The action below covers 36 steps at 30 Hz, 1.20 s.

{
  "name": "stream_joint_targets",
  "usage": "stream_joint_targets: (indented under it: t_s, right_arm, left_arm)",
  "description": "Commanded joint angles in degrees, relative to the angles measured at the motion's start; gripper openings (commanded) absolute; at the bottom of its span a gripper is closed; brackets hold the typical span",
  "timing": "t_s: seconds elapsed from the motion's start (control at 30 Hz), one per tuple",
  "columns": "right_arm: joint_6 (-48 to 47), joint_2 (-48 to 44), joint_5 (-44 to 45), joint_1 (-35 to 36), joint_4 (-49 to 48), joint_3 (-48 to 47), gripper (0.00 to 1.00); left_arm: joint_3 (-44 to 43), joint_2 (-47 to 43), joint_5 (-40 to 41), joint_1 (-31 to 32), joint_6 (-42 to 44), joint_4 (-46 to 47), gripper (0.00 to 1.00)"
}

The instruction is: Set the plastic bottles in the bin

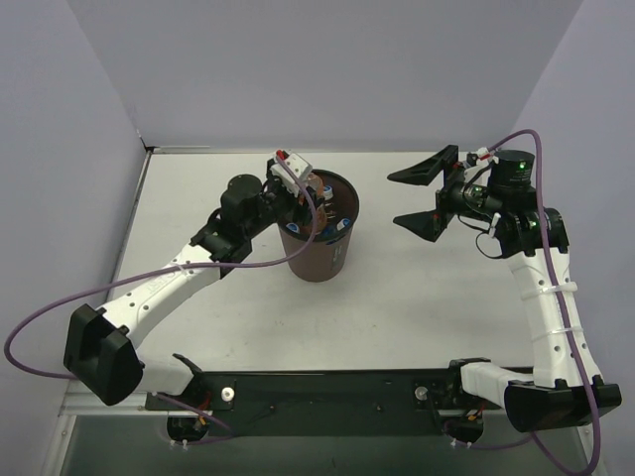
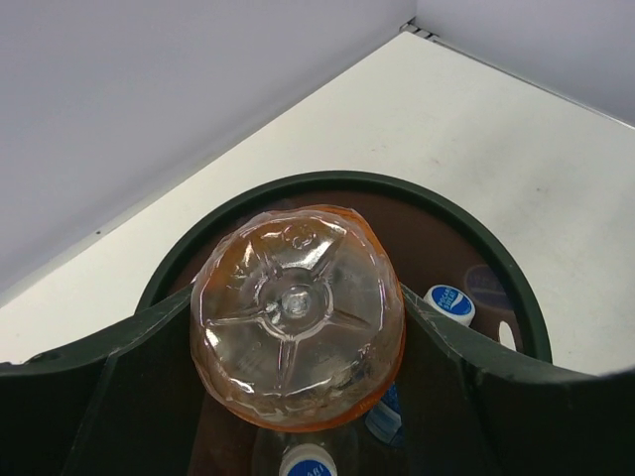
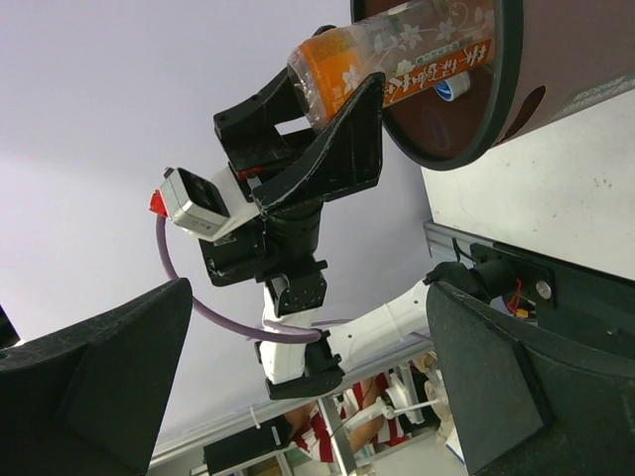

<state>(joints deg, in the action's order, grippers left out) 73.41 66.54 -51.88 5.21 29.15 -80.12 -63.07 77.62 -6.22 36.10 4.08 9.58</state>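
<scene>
The left tool [image 1: 310,195] is closed on the orange bottle [image 2: 298,319], its two fingers pressing the sides. The bottle points down, with its base facing the wrist and its lower end reaching into the mouth of the bin [image 1: 317,260]. The brown bin stands upright near the middle of the tabletop [image 1: 427,297]. Down inside it lie other bottles [image 2: 449,302], showing their blue-and-white caps. The right tool [image 1: 394,198] hangs in the air off to the bin's right, well apart from it. Its fingers are spread wide and hold nothing.
</scene>
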Motion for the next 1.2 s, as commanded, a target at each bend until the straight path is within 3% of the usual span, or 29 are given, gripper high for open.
stream_joint_targets:
  t_s: [0.0, 0.27, 0.47, 0.73, 0.87, 0.97, 1.0, 1.17]
  right_arm:
    - [-0.4, -1.2, -0.9, -0.4, -0.6, 0.6, 0.98]
    - [-0.2, -1.0, -0.9, -0.5, -0.7, 0.5, 0.98]
    - [-0.1, -0.9, -1.0, -0.5, -0.7, 0.5, 0.98]
    - [0.2, -0.9, -1.0, -0.7, -0.6, 0.5, 0.98]
    - [0.2, -0.8, -0.9, -0.9, -0.7, 0.3, 0.98]
    - [0.3, -0.7, -0.7, -0.9, -0.8, 0.4, 0.98]
    - [0.2, -0.6, -0.8, -0.9, -0.8, 0.4, 0.98]
    - [0.2, -0.6, -0.6, -0.9, -0.8, 0.7, 0.98]
  left_arm:
    - [-5.4, -3.6, 3.4, 0.0, 4.3, -4.4, 0.63]
    - [-2.2, -6.0, 4.4, 0.1, 11.6, 2.3, 0.64]
    - [3.1, -2.1, 3.1, 0.0, 12.8, 8.9, 0.65]
    - [4.4, 4.4, 0.2, 0.0, 7.9, 7.3, 0.64]
    - [-0.9, 6.7, 1.5, -0.2, 3.6, -0.3, 0.65]
    - [-3.9, 6.8, 1.5, -0.2, 2.4, -4.9, 0.85]
    - [-4.3, 6.6, 1.7, -0.2, 2.0, -5.9, 0.96]
    - [-8.8, 5.3, 1.6, -0.3, 1.3, -9.5, 0.98]
